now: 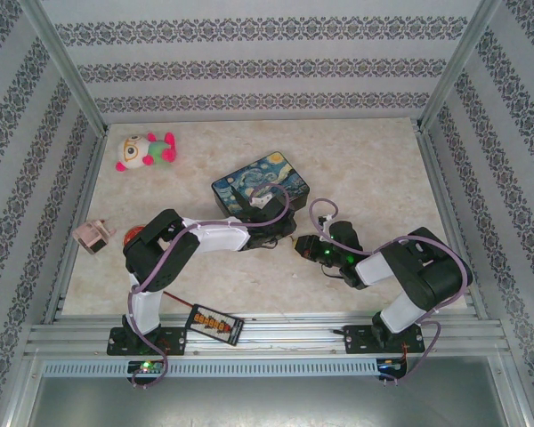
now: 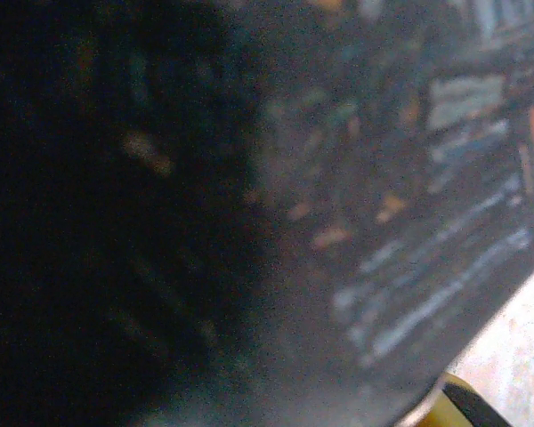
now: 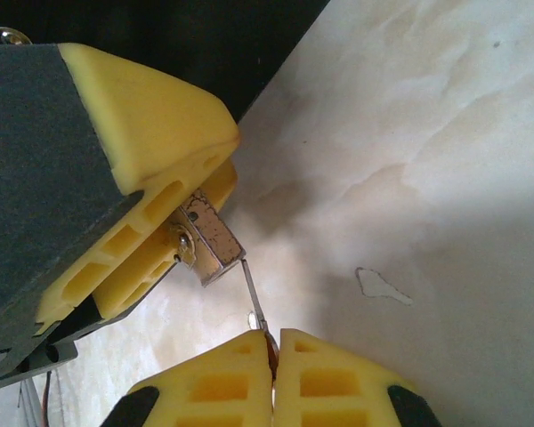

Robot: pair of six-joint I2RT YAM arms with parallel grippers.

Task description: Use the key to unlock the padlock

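The padlock (image 3: 209,242) is small, hard and smooth, so it can slip; the left gripper (image 3: 196,213) squeezes it by its sides. The right gripper (image 3: 273,360) is pinched shut on the thin key (image 3: 254,298), whose tip meets the padlock just ahead of its fingers. The left arm (image 1: 173,245) and the right arm (image 1: 418,271) bend low toward each other

We see a dark painted surface (image 2: 445,205) very close to the lens, blurred, running from the upper right of the frame down towards the lower middle. Streaks of pale blue, white and orange cross it at the right. The left half of the frame sinks into near black, where we make out nothing. At the lower right corner lies a pale marbled tabletop (image 2: 521,342). A small yellow rounded piece (image 2: 457,398) sits at the bottom edge, just beside the dark surface's corner.
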